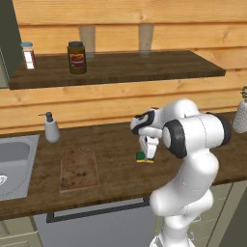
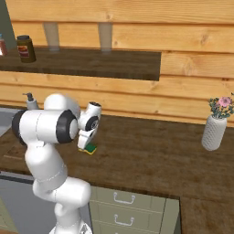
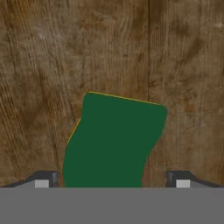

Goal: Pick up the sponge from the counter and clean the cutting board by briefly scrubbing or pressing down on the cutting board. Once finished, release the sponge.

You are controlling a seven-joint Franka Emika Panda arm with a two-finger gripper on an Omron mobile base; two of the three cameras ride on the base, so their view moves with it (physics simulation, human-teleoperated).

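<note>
The counter (image 1: 120, 144) carries the cutting board (image 1: 78, 168), which lies between the sink (image 1: 14, 164) and the sponge (image 1: 144, 157). The sponge rests on bare wood well to the side of the board away from the sink (not on it). The hand (image 3: 112, 179) hangs directly over the sponge, fingers (image 3: 43, 180) apart on either side and gripping nothing. The risk: the sponge sits skewed between them, so a closing pinch could catch a corner and twist it loose before it reaches the board.
</note>
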